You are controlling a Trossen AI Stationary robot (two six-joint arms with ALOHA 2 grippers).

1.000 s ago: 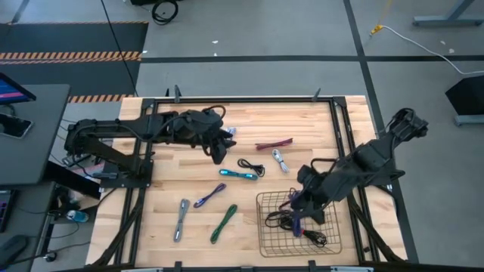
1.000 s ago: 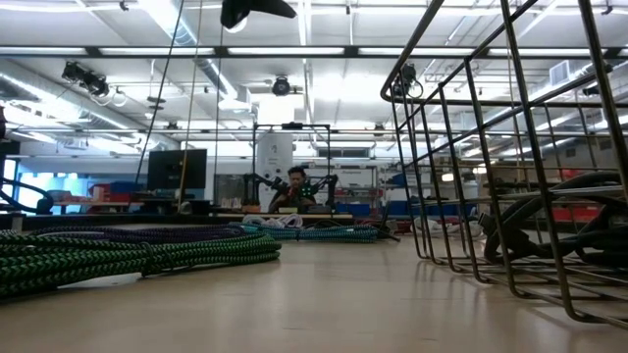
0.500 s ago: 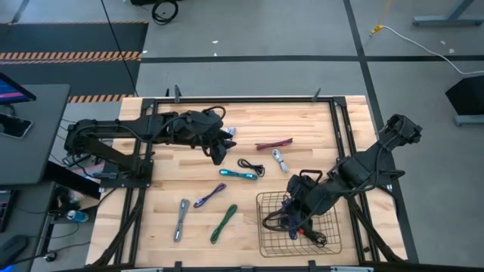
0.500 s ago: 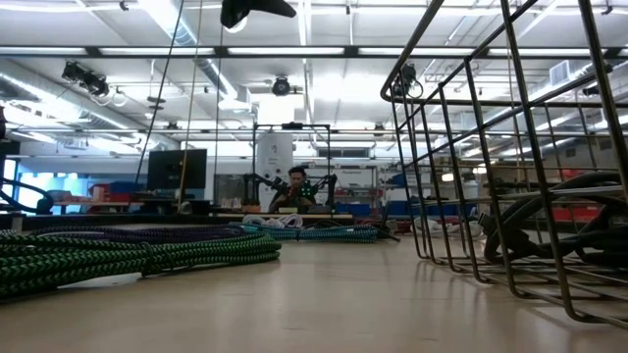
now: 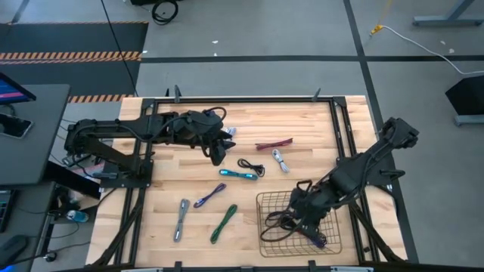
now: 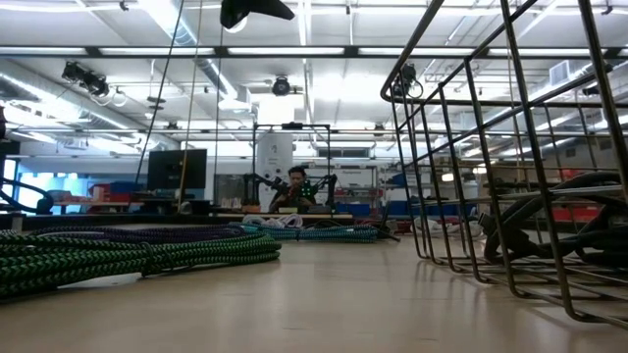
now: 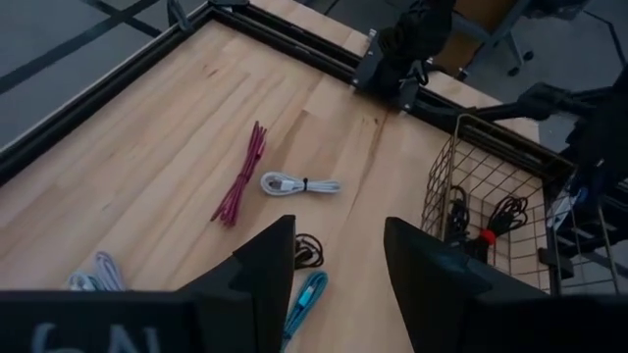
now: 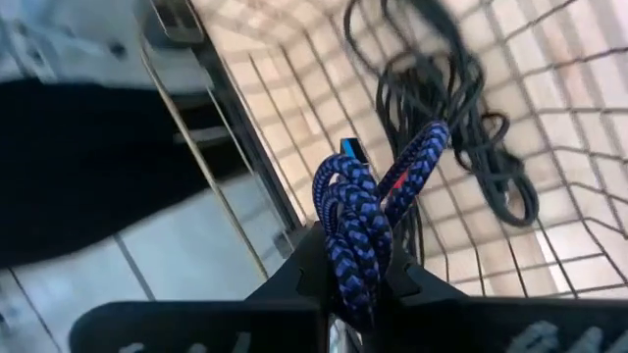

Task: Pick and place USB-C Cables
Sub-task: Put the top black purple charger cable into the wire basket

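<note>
Your right pincer (image 8: pixel 355 284) is clamped on the blue cable (image 8: pixel 358 221), hanging over the basket (image 5: pixel 266 236). It's light and floppy, so grip the bundled middle. The left pincer (image 7: pixel 339 257) waits, parted and empty.

Overhead, table-level, two wrist cameras

A robotics lab or workshop hall: a pale wooden tabletop (image 5: pixel 189 181) in a black metal frame stands on a grey concrete floor (image 5: pixel 249 30) with yellow-black striped hazard tape (image 5: pixel 72 56); long fluorescent ceiling lights (image 6: pixel 186 25), exposed beams and distant workbenches (image 6: pixel 285 211) fill the background.
</note>
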